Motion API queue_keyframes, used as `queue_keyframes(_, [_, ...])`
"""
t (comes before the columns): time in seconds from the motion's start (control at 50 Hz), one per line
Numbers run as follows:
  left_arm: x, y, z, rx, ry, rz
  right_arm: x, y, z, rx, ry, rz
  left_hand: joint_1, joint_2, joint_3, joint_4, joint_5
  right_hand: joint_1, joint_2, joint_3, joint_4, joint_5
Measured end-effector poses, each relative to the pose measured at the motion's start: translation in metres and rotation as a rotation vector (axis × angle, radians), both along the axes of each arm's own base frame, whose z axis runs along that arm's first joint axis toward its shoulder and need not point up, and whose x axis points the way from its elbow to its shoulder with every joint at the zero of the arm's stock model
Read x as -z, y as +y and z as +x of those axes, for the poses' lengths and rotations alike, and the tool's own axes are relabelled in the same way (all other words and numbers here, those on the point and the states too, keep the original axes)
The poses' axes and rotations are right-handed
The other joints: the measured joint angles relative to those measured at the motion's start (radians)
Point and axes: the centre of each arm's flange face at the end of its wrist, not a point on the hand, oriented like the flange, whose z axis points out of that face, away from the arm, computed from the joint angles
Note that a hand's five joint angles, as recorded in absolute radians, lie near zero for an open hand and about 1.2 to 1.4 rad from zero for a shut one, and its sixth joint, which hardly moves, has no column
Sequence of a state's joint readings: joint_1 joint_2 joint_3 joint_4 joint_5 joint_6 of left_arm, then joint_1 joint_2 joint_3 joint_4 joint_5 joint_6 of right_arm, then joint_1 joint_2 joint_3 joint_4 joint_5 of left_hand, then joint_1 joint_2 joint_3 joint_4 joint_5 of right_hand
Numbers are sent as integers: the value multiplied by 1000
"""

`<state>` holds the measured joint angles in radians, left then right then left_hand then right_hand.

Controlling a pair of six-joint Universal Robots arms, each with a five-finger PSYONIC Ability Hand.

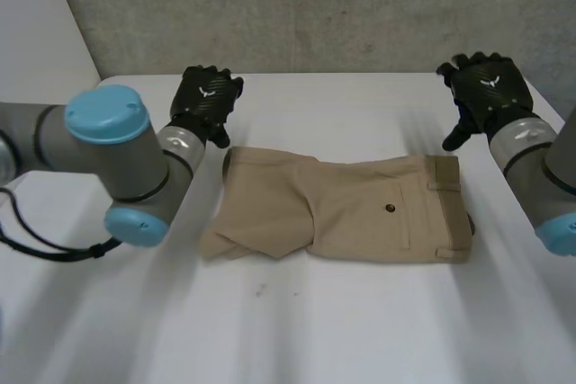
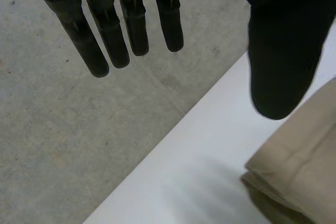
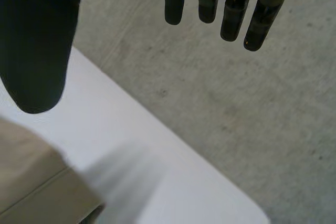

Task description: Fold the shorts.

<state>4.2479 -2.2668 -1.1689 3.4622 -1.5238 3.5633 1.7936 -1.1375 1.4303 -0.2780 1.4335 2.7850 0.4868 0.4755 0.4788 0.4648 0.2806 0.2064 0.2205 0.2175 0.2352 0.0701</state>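
Tan shorts (image 1: 346, 209) lie flat approx. mid white table (image 1: 342, 330), folded over on themselves: waistband w/ belt loops toward robot's right, leg ends toward its left, back pocket w/ a dark button facing up. Leg end is a bit rumpled, w/ one flap lapping over at the near corner. L hand (image 1: 207, 96) is over the table at the far-left corner of the shorts, back of hand up. In L wrist view its fingers (image 2: 105, 40) are straight and slightly spread, w/ the thumb (image 2: 281, 66) set wide apart from them. Nothing is between fingers and thumb, so the hand is released and grasps nothing. The thumb tip is in the air well above the table, clear of the folded leg-end corner of the shorts (image 2: 299, 166). R hand (image 1: 486, 87) is over the far-right part of the table, near the waistband end but apart from it. In R wrist view its fingers (image 3: 231, 14) are straight, the thumb (image 3: 37, 51) is spread wide, and the palm is empty, so it is also released w/ no cloth held. A corner of the shorts (image 3: 31, 182) lies under the thumb side. Grey concrete surface (image 1: 315, 6) runs behind the table's far edge, and in both wrist views it is past the fingertips.
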Motion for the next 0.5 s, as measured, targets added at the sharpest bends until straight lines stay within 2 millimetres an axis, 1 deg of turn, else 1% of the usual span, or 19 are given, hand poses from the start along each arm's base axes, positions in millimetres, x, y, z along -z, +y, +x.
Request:
queue_keyframes(0.02, [-4,13,4,5,1,21,3,9,-2,0,7,38,0,0,0,0,0,0,1,1,0,0])
queue_keyframes(0.08, [-9,35,13,12,3,66,7,24,-8,2,20,104,0,0,0,0,0,0,2,3,0,0])
queue_keyframes(0.1, [-10,52,20,15,6,105,10,32,-11,3,28,140,0,0,0,0,0,3,4,5,4,3])
queue_keyframes(0.12, [-10,54,21,15,7,113,11,37,-13,4,31,158,0,0,0,0,0,4,7,7,4,4])
queue_keyframes(0.14, [-10,71,29,16,10,154,14,45,-17,3,38,194,0,0,0,0,1,4,7,7,4,4])
queue_keyframes(0.16, [-9,81,34,16,13,180,17,53,-20,0,42,225,0,0,0,0,1,28,59,62,39,42])
queue_keyframes(0.2, [-6,93,40,15,16,215,21,61,-23,-7,45,253,0,0,0,0,1,38,73,72,52,53])
queue_keyframes(0.24, [-2,105,46,14,17,252,27,70,-25,-20,47,289,0,0,0,0,1,99,134,139,120,104])
queue_keyframes(0.28, [1,112,49,13,15,272,31,76,-27,-28,47,311,0,0,0,0,1,112,143,151,133,116])
queue_keyframes(0.32, [8,120,53,11,7,303,39,85,-29,-43,47,349,0,0,0,0,1,127,157,167,150,131])
queue_keyframes(0.34, [8,120,53,11,7,303,39,85,-29,-43,47,349,0,0,0,0,1,127,157,167,150,131])
queue_keyframes(0.36, [15,127,56,8,-3,330,42,88,-30,-48,47,363,0,0,0,0,3,131,162,172,155,138])
queue_keyframes(0.4, [23,130,59,2,-14,351,56,98,-36,-48,44,414,7,10,8,13,24,167,206,215,199,174])
queue_keyframes(0.44, [28,130,60,-4,-21,365,59,98,-38,-43,43,421,25,34,28,41,53,210,260,265,251,220])
queue_keyframes(0.5, [37,127,63,-18,-33,386,68,99,-45,-22,39,431,124,123,120,139,143,260,326,330,311,276])
